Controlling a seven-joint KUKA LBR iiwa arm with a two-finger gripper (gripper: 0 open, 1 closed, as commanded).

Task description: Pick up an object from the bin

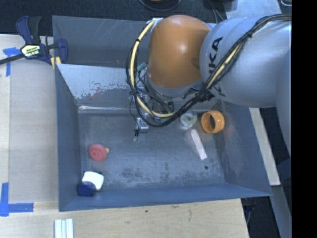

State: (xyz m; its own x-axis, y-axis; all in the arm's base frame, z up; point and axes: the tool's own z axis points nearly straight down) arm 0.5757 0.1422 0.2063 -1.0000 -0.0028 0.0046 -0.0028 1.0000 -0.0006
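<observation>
So gripper mid-frame over bare bin floor, can't tell if open or closed | red lump sits lower left of it, apart | white stick lower right, lying diagonal

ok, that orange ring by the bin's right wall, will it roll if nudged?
Likely yes: the orange ring seems to sit tilted on its edge, so a nudge could roll or topple it. It looks hollow and thin-walled, so probably light. The smooth curved band may slip in a pinch.
</observation>
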